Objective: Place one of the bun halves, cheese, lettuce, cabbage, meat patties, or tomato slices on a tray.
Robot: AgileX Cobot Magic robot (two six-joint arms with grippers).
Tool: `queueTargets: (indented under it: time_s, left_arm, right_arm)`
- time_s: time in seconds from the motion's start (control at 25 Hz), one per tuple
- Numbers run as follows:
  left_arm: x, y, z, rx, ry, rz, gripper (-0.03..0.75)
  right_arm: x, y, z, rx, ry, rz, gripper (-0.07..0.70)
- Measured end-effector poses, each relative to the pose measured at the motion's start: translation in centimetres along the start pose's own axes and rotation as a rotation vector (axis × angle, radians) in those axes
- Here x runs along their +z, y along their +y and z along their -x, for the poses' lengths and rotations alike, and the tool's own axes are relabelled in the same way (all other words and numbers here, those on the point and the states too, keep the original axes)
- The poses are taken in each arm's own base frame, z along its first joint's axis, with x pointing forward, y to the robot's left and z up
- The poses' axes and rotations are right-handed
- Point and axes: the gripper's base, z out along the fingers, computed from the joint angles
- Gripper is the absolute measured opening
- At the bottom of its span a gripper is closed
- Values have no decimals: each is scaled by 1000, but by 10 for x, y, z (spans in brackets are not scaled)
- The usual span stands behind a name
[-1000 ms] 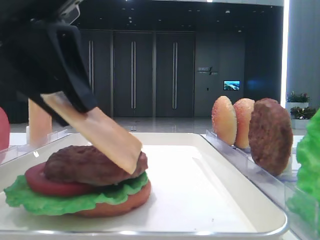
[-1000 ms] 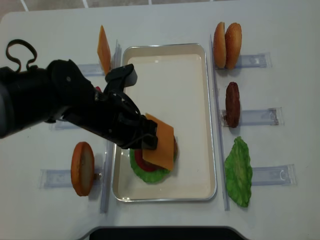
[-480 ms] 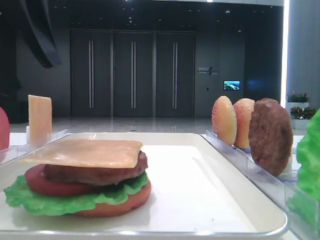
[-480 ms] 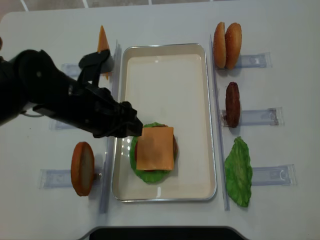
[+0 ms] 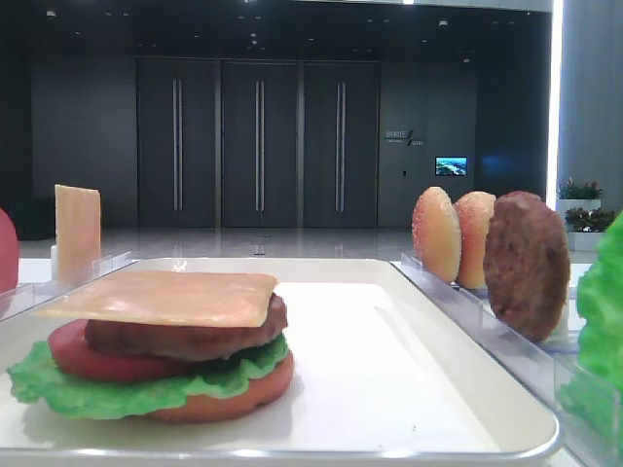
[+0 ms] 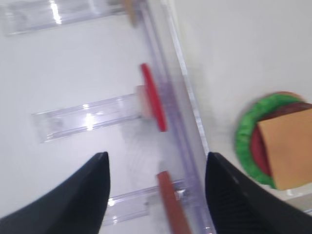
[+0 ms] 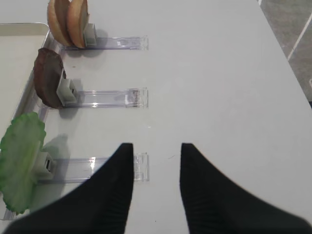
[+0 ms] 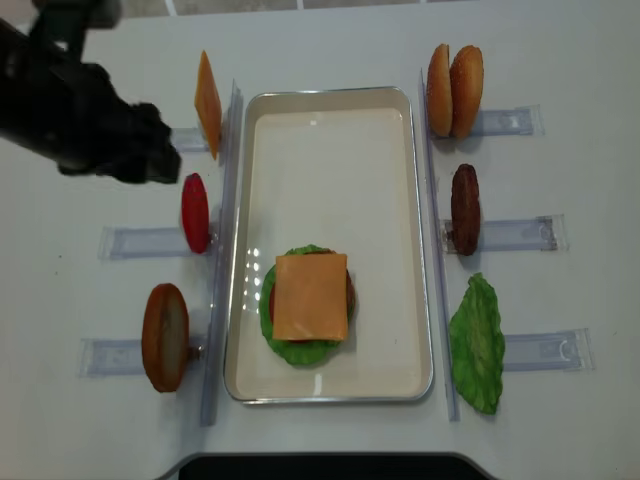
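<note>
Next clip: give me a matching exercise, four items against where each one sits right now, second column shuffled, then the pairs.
Items
1. cheese
2. tomato slice
3. meat patty
4. lettuce

Places
A. on edge in a holder right of the tray, middle row
B. top of the stack on the tray
C. holder right of the tray, nearest row
D. on edge in a holder left of the tray

Pairs: 1-B, 2-D, 3-A, 4-C

The white surface [image 8: 330, 40] holds the tray [image 8: 330, 130] in the middle — clear holders [image 8: 520, 234] on both sides.
</note>
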Motion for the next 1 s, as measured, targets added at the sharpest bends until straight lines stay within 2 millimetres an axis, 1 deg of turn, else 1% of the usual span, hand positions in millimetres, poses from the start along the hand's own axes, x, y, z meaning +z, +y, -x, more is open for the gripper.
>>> queueTargets:
  time_s: [0.12,0.24,0.32,0.4,0.52,0.64,0.76,0.92,1.0]
  left_arm:
    - [-20,31,5,-15,31,153,472]
    - [-31,59,1,-59,84,279,472]
    - [-34,70,-2,-84,105,320,472]
    - [-35,75,-4,-83,119,345,472]
    - [-37,78,-5,-66,124,380,472]
    - [-43,77,-7,-67,105,381,471]
    - [-51,73,-15,-71,80,375,464]
    - [-65,64,-41,-83,35,352,438]
    - [-74,57,-59,-91,2,335,433]
  right_arm:
    - [0,0,0,0,0,0,230]
    - [0,0,0,0,0,0,230]
    - [0,0,0,0,0,0,230]
    - [0,0,0,0,0,0,230]
    - [0,0,0,0,0,0,230]
    - [0,0,0,0,0,0,230]
    - [0,0,0,0,0,0,230]
    - [0,0,0,0,0,0,230]
    - [0,0,0,0,0,0,230]
